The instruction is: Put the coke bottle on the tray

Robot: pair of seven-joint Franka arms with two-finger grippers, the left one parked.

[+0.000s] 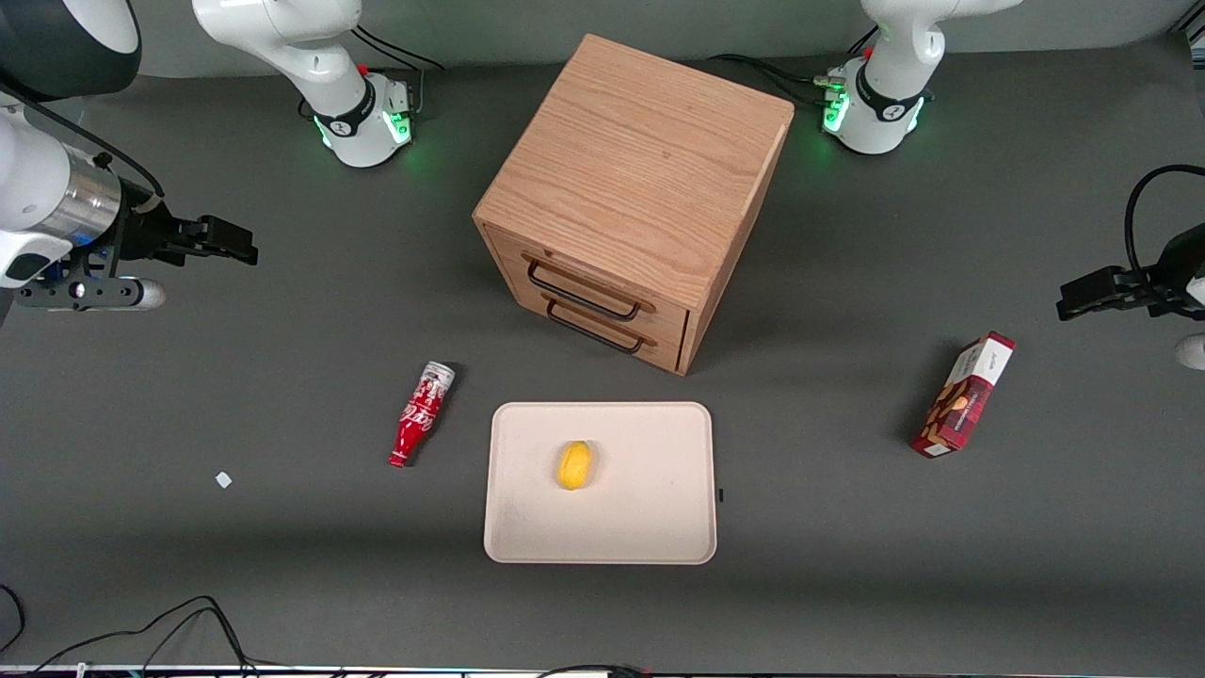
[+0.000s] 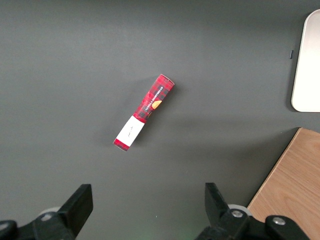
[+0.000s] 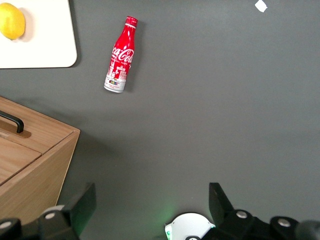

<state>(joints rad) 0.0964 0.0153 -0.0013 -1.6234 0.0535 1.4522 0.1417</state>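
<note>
The gripper (image 1: 221,240) is held high at the working arm's end of the table, fingers (image 3: 75,205) spread wide with nothing between them, presumably so the coke bottle (image 1: 421,414) can be straddled. The bottle is seen lying on its side on the grey table (image 1: 188,395), well apart from the fingertips, just beside the tray (image 1: 650,527), not on it. A lemon (image 1: 574,465) is already carried by the tray. A wooden cabinet (image 1: 631,179) is noted farther from the front camera.

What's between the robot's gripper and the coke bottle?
Nothing. In the front view only bare table lies between the open gripper, held high toward the working arm's end, and the coke bottle lying beside the tray.
</note>
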